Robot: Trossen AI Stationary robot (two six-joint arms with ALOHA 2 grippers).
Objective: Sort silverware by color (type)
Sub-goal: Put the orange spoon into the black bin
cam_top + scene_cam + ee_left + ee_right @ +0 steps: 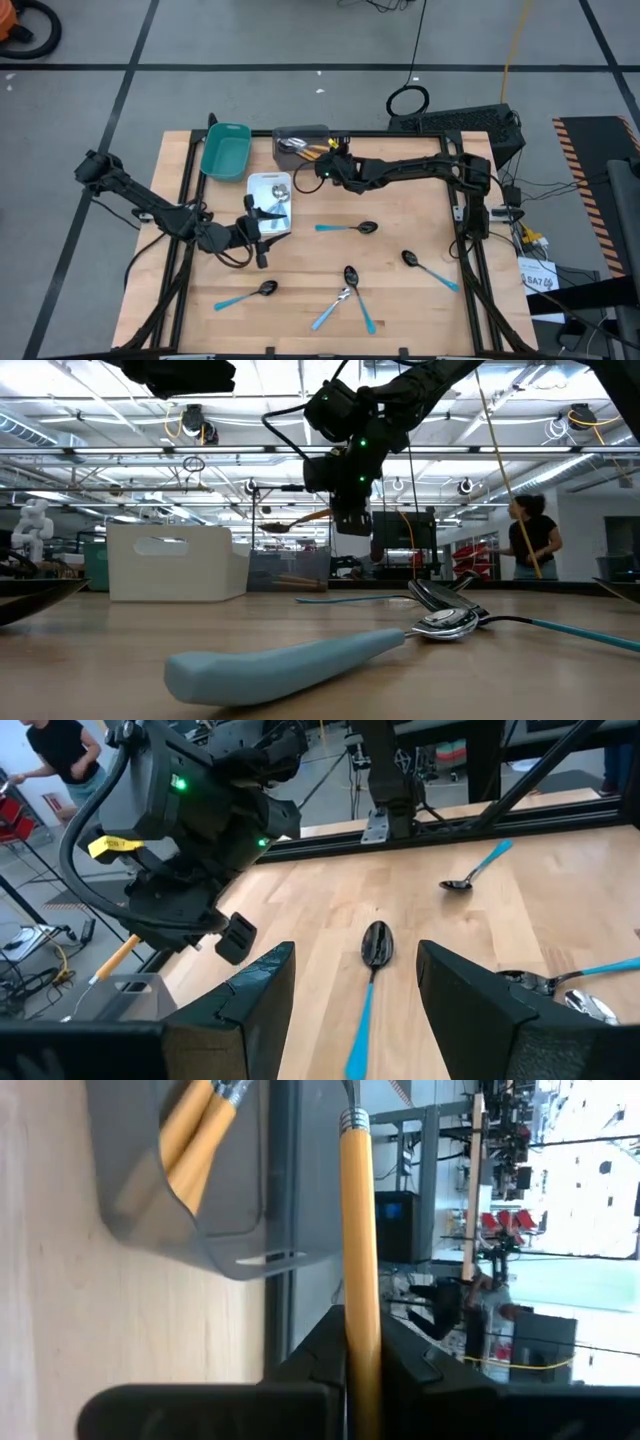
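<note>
Your right end effector is clamped on an orange-handled spoon, holding it just beside the grey tray at the far edge of the table. That tray already holds other orange-handled spoons, so you are on the delivery step of an orange one. The next move, as I judge it, is to carry the spoon a little farther over the tray's rim, lower it until it sits inside, then let go; watch that the handle clears the wall.

Your left end effector waits with its fingers apart by the white tray, left of centre, holding nothing. Five blue-handled spoons lie on the table: one at centre, one near left, a touching pair near the middle, and one to the right. The teal tray sits far left.
</note>
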